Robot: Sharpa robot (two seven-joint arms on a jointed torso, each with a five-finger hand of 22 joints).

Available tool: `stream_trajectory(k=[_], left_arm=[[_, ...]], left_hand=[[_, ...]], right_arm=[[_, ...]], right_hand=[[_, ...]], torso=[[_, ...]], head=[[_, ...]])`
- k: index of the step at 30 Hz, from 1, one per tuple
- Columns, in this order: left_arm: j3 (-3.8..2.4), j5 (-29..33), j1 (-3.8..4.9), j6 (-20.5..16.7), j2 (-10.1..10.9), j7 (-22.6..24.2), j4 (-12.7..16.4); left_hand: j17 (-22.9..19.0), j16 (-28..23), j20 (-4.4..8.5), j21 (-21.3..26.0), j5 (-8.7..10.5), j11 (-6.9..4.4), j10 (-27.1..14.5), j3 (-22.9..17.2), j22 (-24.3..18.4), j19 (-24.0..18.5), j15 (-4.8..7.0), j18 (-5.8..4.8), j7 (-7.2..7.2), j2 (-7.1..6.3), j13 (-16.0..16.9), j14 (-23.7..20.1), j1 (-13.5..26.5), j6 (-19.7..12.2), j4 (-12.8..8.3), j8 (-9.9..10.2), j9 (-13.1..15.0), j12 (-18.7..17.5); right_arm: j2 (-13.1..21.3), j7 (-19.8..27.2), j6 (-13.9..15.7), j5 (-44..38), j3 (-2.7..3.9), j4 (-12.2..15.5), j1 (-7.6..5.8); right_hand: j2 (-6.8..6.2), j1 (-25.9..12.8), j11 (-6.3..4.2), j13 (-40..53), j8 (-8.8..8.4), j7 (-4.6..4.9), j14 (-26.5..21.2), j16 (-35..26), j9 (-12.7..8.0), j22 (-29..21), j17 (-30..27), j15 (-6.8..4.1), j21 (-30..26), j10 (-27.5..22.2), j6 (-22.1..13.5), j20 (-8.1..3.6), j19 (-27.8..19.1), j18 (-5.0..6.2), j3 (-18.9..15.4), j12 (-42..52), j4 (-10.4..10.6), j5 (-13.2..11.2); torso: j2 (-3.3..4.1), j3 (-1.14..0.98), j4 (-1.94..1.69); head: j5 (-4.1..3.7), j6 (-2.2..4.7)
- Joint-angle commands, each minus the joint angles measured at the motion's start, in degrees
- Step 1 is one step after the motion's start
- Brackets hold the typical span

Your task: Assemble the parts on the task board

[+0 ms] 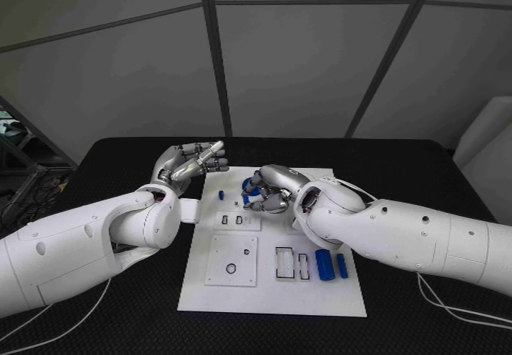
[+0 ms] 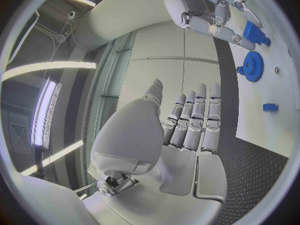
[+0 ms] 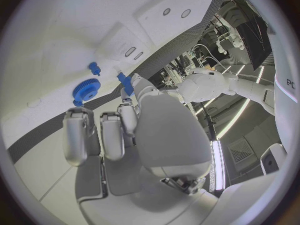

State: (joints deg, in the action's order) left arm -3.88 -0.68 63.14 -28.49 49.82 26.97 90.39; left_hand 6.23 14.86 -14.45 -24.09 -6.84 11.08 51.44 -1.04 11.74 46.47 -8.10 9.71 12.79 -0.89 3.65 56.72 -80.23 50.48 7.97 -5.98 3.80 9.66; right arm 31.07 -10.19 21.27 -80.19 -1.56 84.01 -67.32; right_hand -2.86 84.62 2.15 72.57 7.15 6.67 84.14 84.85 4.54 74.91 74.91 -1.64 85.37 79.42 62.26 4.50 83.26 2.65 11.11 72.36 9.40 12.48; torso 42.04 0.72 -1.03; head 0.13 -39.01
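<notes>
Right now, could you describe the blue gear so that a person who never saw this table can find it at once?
Start from the white board in the middle of the black table and go to its far end, where the right robot hand is working. The blue gear lies flat on the board just beside that hand. It is the only round, toothed blue piece; the blue parts at the near end are straight bars.

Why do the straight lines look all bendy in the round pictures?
Left wrist view: a fisheye lens curves the task board's edge and the ceiling lights. Right wrist view: the same lens bows the board beside the blue gear. Head view: the board's edges stay straight.
</notes>
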Motion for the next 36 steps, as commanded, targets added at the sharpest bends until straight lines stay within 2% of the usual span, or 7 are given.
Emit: stream_trajectory(k=[1,10,36], left_arm=[[-0.06,-0.4,0.12,0.8,-0.1,0.1,0.0],[-0.06,-0.4,0.12,0.8,-0.2,0.1,0.0],[-0.05,-0.4,0.11,0.8,-0.3,0.0,-0.2]], left_hand=[[0.1,-0.2,0.04,-0.3,0.23,-0.01,-0.4,0.0,0.1,-0.1,-0.21,0.63,0.82,0.38,0.0,-0.1,0.0,0.0,-0.3,0.3,0.0,-0.4],[0.1,-0.2,0.04,-0.3,0.23,-0.01,-0.4,0.0,0.1,-0.1,-0.21,0.63,0.82,0.38,0.0,-0.1,0.0,0.0,-0.3,0.3,0.0,-0.4],[0.1,-0.2,0.04,-0.3,0.23,-0.01,-0.4,0.0,0.1,-0.1,-0.21,0.63,0.82,0.38,0.0,-0.1,0.0,0.0,-0.3,0.3,0.0,-0.4]], right_arm=[[-0.8,-3.2,-2.4,-3.4,-0.37,-0.2,0.03],[-1.8,-4.3,-4.6,-5.2,-0.95,-0.3,0.79],[-1.1,-5.7,-7.4,-6.8,-1.12,0.6,1.14]], right_hand=[[-0.35,-0.3,-0.32,-0.1,0.31,-0.01,3.7,0.0,0.1,6.4,4.9,-0.38,0.2,-0.2,0.5,0.0,0.0,-0.51,0.4,-0.3,0.1,0.0],[-0.55,-0.6,-0.3,-0.2,0.34,-0.01,3.7,0.0,0.1,6.2,4.8,-0.37,0.1,-0.2,0.5,0.01,-0.2,-0.47,0.4,-0.5,0.1,0.0],[-1.12,-1.5,-0.3,-0.5,0.32,0.01,3.7,-0.1,0.1,6.2,4.7,-0.36,0.1,-0.5,0.5,0.02,-0.2,-0.46,0.3,-0.8,0.2,-0.1]], torso=[[-0.03,-0.08,0.08],[-0.03,-0.15,0.08],[0.0,-0.13,0.06]], head=[[0.2,-0.23],[0.61,-0.72],[0.64,-1.08]])
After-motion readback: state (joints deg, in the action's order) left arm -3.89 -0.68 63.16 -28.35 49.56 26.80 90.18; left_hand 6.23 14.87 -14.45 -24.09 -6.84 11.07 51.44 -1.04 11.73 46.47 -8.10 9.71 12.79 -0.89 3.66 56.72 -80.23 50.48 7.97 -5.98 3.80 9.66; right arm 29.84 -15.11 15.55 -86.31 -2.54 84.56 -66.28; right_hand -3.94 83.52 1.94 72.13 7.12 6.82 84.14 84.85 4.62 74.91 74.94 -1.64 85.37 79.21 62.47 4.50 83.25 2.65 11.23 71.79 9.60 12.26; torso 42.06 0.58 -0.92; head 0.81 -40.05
